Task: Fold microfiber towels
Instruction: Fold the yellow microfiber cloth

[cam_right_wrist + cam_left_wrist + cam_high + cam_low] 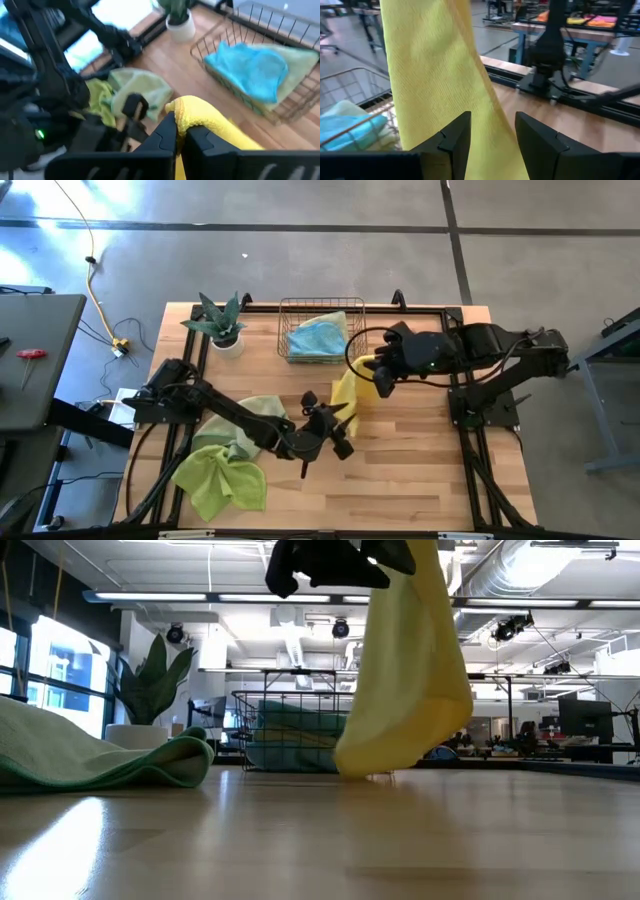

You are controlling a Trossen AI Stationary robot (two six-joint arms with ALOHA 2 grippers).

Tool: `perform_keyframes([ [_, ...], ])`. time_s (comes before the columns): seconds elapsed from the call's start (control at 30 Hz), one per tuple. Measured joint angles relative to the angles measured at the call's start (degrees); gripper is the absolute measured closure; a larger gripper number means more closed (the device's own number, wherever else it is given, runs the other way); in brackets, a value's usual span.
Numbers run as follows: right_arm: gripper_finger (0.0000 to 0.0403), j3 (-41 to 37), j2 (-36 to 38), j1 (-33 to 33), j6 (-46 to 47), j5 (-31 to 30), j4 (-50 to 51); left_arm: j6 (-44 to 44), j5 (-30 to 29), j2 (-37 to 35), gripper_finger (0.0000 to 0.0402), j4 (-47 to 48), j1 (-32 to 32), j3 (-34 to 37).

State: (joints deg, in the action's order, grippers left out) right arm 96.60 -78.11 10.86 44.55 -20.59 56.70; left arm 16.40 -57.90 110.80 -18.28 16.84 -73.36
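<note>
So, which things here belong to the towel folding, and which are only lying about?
Belong to the job:
- yellow towel, held by the right gripper
- blue towel in the wire basket
- lime green towel
- sage green towel

Only lying about:
- potted plant

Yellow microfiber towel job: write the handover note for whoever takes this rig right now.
Right claw: shut on a top corner of the soft yellow microfiber towel, holding it up so it hangs with its lower edge about at the wooden table.
Left claw: open, facing the hanging yellow towel, no grip yet.
Light blue towel lies in the wire basket, with a pale green cloth under it.
Lime green towel and pale sage towel lie crumpled on the table by the left arm.
Done: yellow towel lifted.
Left: fold the yellow towel; both green towels look unfolded.
</note>
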Motion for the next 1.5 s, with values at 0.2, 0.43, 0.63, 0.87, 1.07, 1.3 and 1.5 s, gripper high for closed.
perform_keyframes([
  [0.2,0.0403,0.01,-0.24,-0.01,-0.05,-1.50,-3.76,-0.02,-2.52,0.00,0.0259,0.00,-0.85,0.00],
  [0.43,0.0403,-0.02,-1.48,0.56,-0.06,-0.41,-3.49,-0.74,-11.18,0.00,0.0259,0.22,-0.72,-0.02],
  [0.63,0.0403,-0.02,-1.57,0.54,-1.09,-0.10,-3.97,0.51,-11.55,0.00,0.0259,4.75,0.07,-0.07],
  [0.87,0.0403,0.09,-1.22,0.54,-1.36,0.12,-4.74,15.76,-8.93,0.00,0.0259,19.48,0.08,-0.07],
  [1.07,0.0403,0.09,-1.22,0.54,-1.96,0.18,-4.71,22.18,-5.57,0.00,0.0259,26.18,0.16,-0.07],
  [1.3,0.0403,0.09,-1.22,0.54,-2.64,0.38,-4.69,29.78,1.65,0.00,0.0259,32.37,0.10,-0.07],
  [1.5,0.0403,0.09,-1.22,0.54,-3.51,5.56,-2.25,39.61,13.34,0.00,0.0293,36.71,0.11,-0.02],
])
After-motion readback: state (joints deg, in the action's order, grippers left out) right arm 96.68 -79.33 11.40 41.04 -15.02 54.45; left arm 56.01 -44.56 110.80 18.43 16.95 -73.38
